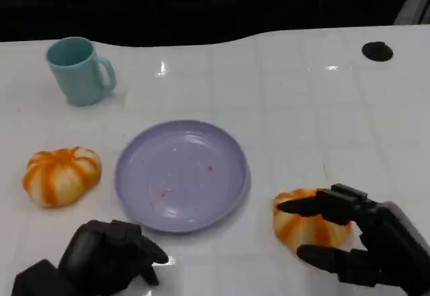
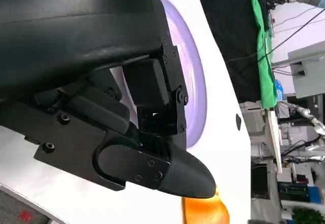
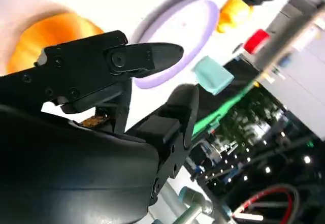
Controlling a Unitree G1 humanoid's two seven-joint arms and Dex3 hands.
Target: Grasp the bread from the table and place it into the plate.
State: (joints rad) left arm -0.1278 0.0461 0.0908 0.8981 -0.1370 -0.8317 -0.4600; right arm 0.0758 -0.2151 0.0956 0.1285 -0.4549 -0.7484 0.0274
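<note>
You have a glossy white table (image 1: 302,108) under you, marked in a faint grid, with a black backdrop along its far edge. In the wrist views you can make out green cloth, cables and lab equipment past the table.

Your right hand (image 1: 363,242) sits at the near right, fingers about half open above a bread (image 1: 306,223): 1 finger lies over the far top of the loaf and another reaches over its near side. You cannot tell whether those fingers actually press on it. The right wrist view shows the same loaf behind the fingers (image 3: 147,56).

Your left hand (image 1: 107,256) rests at the near left with its fingers curled in on nothing, just in front of the plate (image 1: 181,175).

The bread at your right hand is a round, orange-and-white striped bun lying flat on the table just right of the lavender plate; it looks slightly wider left to right. A second bread (image 1: 60,175) lies left of the plate. A teal mug (image 1: 77,71) stands far left, handle to the right, and a small black disc (image 1: 377,51) lies far right.
</note>
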